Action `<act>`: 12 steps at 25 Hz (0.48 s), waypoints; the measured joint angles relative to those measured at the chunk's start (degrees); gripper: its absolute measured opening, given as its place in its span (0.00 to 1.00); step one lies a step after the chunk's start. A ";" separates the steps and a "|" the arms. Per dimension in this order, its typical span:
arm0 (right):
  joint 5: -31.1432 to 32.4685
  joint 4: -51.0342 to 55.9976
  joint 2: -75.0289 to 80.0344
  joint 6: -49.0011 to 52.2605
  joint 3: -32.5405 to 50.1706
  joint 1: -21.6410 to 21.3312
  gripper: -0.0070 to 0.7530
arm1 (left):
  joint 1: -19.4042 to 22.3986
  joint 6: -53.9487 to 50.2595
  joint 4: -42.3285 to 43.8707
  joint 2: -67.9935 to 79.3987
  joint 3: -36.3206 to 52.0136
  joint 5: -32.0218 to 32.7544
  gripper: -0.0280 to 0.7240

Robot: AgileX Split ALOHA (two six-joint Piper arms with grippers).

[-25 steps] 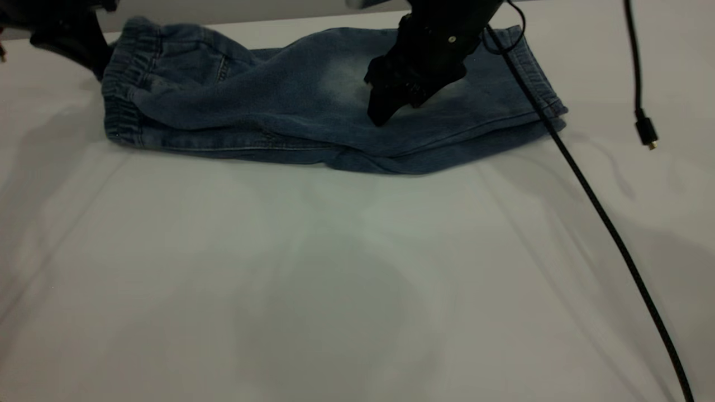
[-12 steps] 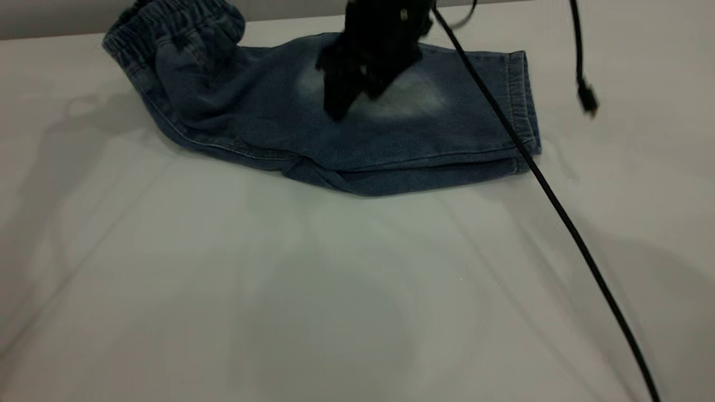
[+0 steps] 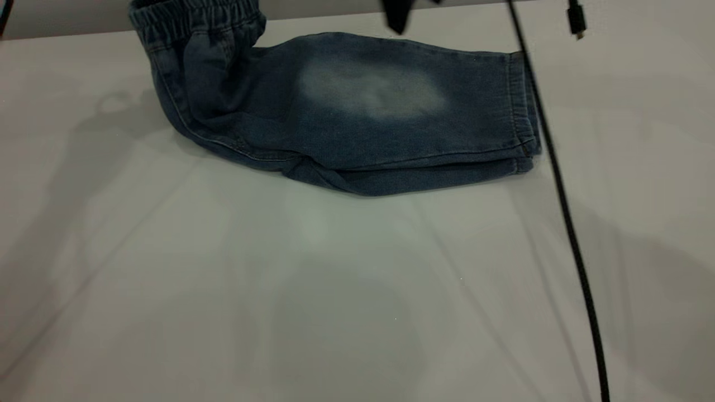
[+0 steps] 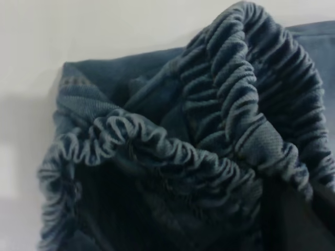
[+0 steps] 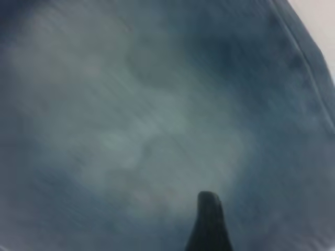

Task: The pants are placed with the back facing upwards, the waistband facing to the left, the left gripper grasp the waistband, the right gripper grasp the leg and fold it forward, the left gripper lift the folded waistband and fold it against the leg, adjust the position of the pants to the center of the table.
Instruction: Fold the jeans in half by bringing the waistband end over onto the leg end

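The pants (image 3: 346, 111) are lying folded lengthwise on the table (image 3: 279, 290), toward its far edge, with the leg (image 3: 424, 106) uppermost and its pale faded patch facing up. The hem of the leg is pointing to the right end of the pants, where a black cable (image 3: 564, 223) is crossing just beside it and running down over the table. At the left end of the pants, the waistband (image 3: 195, 14) is being held raised off the table, its gathered elastic standing upright; the left wrist view is showing this bunched waistband (image 4: 220, 136) at very close range, and the left gripper is gripping it. Above the pants, at the top edge, a dark pointed fingertip of the right gripper (image 3: 397, 17) is hovering clear of the fabric; whether its fingers are apart or together is probably not decidable, since only one tip (image 5: 209, 225) is showing over the faded patch.
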 joint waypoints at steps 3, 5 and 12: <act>0.95 -1.06 0.31 -0.60 0.05 -1.91 0.61 | -0.45 -0.12 0.15 0.00 -2.03 1.23 0.11; 1.71 0.01 0.33 -0.90 0.05 -2.89 0.61 | -0.90 -0.12 0.24 0.00 -3.65 2.39 0.11; 2.65 5.03 3.88 -0.89 1.70 -3.81 0.61 | -1.11 -0.12 0.05 0.00 -6.45 2.81 0.11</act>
